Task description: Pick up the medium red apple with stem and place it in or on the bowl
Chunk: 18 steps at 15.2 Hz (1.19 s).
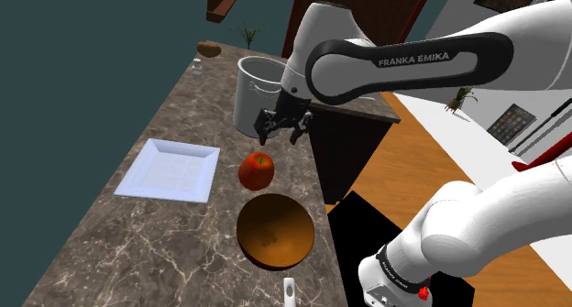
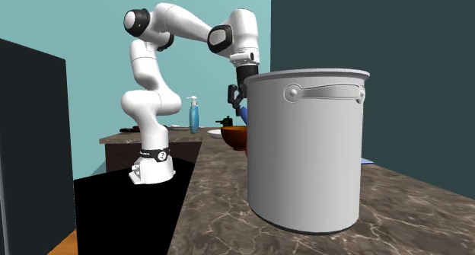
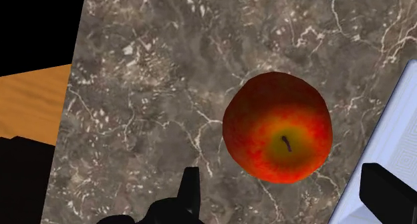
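Red apple (image 1: 257,170), stem up: on the marbled bench (image 1: 174,241), between the brown bowl (image 1: 275,232) and the grey pot (image 1: 249,99), just beside the white square plate (image 1: 170,170). Black gripper (image 1: 285,129): hangs above the apple, apart from it, near the pot. Fingers (image 3: 190,189): spread wide, clasping nothing; the apple lies below the gap between them, untouched.

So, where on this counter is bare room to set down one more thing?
The counter is bare at the shoulder view's lower left, bordered by the white plate and the bowl, and again between plate and pot. Along its right edge it is crowded: pot, apple, bowl, with the open gripper above.
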Motion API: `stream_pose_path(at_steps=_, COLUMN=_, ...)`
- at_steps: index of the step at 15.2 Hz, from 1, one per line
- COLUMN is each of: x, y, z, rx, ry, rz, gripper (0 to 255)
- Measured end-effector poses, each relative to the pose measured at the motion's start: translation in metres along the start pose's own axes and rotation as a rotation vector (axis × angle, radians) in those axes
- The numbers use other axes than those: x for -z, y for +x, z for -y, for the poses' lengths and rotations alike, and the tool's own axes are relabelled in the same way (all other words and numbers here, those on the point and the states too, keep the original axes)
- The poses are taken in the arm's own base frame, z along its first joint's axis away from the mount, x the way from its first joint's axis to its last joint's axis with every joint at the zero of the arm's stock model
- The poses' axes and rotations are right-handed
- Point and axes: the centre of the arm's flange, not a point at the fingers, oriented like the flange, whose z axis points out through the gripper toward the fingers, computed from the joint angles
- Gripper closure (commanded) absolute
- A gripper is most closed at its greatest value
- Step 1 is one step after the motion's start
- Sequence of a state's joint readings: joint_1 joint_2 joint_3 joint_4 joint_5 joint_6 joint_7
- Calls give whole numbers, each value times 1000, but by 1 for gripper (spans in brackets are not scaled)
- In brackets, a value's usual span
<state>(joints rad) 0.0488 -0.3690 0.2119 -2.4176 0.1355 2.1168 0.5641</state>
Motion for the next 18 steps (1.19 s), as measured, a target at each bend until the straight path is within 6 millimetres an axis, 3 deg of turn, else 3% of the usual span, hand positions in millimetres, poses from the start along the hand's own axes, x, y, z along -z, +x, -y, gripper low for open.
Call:
stream_pose_path(at_steps=3, x=-16, y=9, z=18, rx=-28, ry=11, rz=-2, gripper=0)
stream_pose_path(at_steps=10, x=-53, y=11, z=21, rx=-33, ry=13, rz=-2, gripper=0)
stream_pose_path(at_steps=16, x=-56, y=11, z=21, rx=-33, ry=14, rz=-2, gripper=0)
stream_pose_path(at_steps=17, x=-56, y=11, z=21, rx=-33, ry=14, rz=-2, gripper=255)
stream_pose_path(at_steps=18, x=-56, y=11, z=21, rx=-33, ry=14, rz=-2, gripper=255)
